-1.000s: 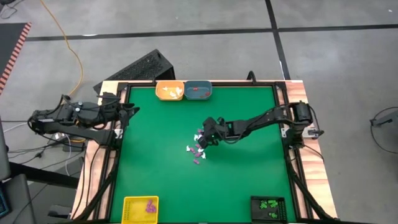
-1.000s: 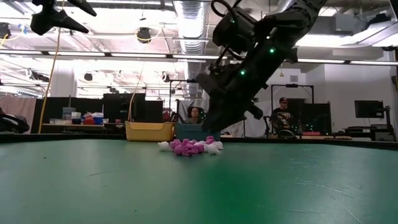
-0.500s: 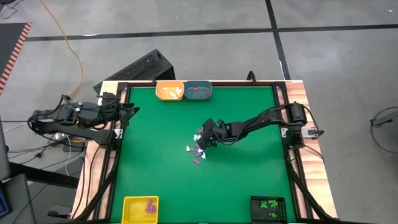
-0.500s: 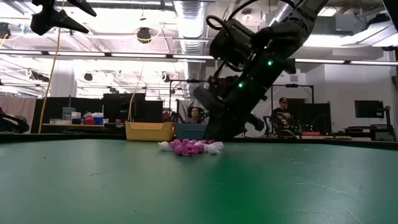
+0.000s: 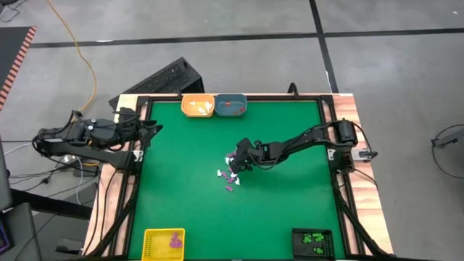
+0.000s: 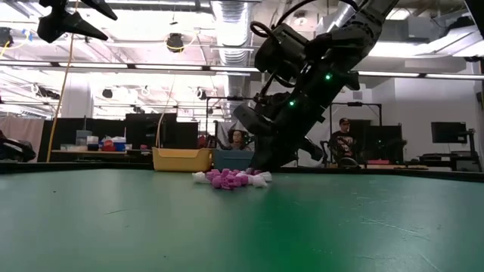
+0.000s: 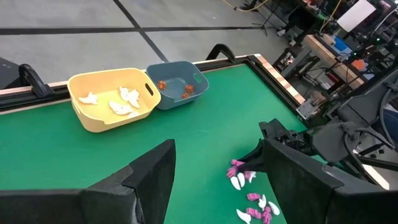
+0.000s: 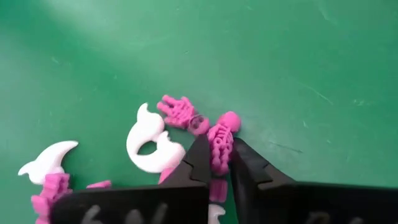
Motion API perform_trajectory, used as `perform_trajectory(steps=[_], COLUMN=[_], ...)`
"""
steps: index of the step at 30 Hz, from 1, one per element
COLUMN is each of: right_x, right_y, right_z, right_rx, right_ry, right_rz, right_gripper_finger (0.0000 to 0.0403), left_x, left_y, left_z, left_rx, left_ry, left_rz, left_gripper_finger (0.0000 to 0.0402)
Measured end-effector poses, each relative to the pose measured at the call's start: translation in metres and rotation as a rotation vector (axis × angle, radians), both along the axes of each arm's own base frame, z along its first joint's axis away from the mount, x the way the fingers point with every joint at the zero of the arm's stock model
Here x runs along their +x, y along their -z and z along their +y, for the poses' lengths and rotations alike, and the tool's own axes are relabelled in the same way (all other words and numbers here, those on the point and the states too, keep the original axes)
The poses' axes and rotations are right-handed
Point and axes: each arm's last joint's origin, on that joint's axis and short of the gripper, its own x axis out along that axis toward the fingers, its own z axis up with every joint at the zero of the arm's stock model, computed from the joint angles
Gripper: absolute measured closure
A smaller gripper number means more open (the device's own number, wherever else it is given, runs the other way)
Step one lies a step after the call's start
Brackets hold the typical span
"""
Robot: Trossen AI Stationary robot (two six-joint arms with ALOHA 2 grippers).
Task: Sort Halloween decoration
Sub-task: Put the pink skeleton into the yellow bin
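The right end effector (image 8: 216, 163) was down at the heap of trinkets (image 5: 230, 174) near the middle of the green bench (image 5: 188, 188), its two fingers closed on a purple skeleton trinket (image 8: 220, 140) that stood pinched between the tips. A white ghost piece (image 8: 151, 142) lay just beside that trinket, and another purple piece (image 8: 182, 114) touched it, as far as the close view allowed. Beyond the heap, at the bench's far edge, sat the yellow tray (image 5: 198, 106) and the blue tray (image 5: 230, 105). The left end effector (image 7: 211, 186) waited off the heap's left, at the bench's edge, fingers spread apart.
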Motion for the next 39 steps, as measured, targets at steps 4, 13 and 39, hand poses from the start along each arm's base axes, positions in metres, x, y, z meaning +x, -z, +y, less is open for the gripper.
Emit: perform_trajectory(steps=[4,13,39], right_x=[-0.001,-0.004,0.004], right_y=[-0.005,-0.028,-0.090], right_z=[-0.002,-0.012,0.040], right_rx=[0.000,-0.002,0.011], right_ry=[0.004,0.029,-0.164], right_rz=[-0.002,-0.043,-0.479], right_gripper_finger=[0.0395,0.0394,0.0396], left_x=[0.000,0.000,0.001], left_y=[0.000,0.000,0.000], left_z=[0.000,0.000,-0.002], left_rx=[-0.002,0.011,-0.046], left_ry=[0.005,0.019,0.085], left_rz=[0.001,0.010,-0.004], left_gripper_finger=[0.0170,0.0170,0.0170])
